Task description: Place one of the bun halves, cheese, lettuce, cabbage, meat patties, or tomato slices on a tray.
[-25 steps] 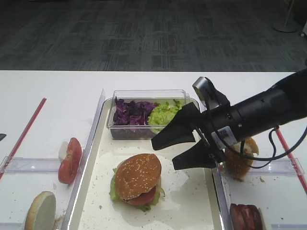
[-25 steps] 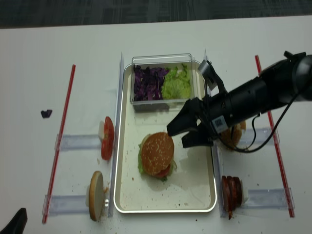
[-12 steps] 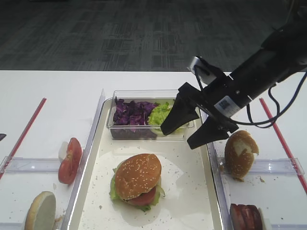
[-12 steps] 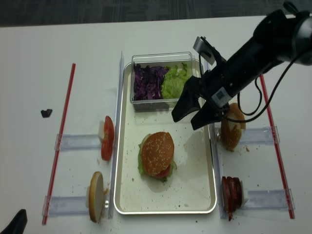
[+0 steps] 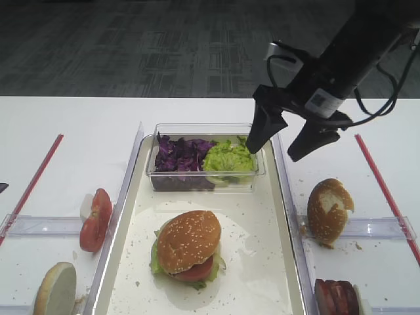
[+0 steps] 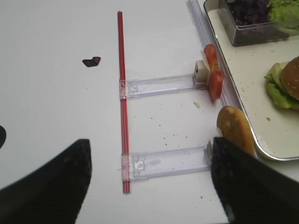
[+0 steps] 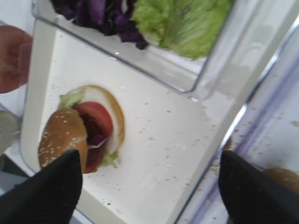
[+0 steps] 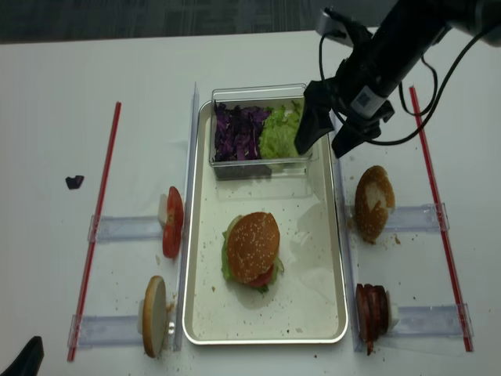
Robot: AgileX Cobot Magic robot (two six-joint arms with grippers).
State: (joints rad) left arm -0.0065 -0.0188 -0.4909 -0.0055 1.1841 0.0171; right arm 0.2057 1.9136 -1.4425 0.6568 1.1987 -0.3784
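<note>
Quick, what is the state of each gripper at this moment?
Left gripper: open, holding nothing.
Right gripper: open and empty, above the far right corner of the long cream-white tray, beside the small clear plastic tub.

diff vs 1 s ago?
The right gripper, open and empty throughout, lifted off the tray and swung back toward the tub's right end, uncovering the torn bun half. Nothing grabbed or released. The burger, tomato slices and patties stayed put.
</note>
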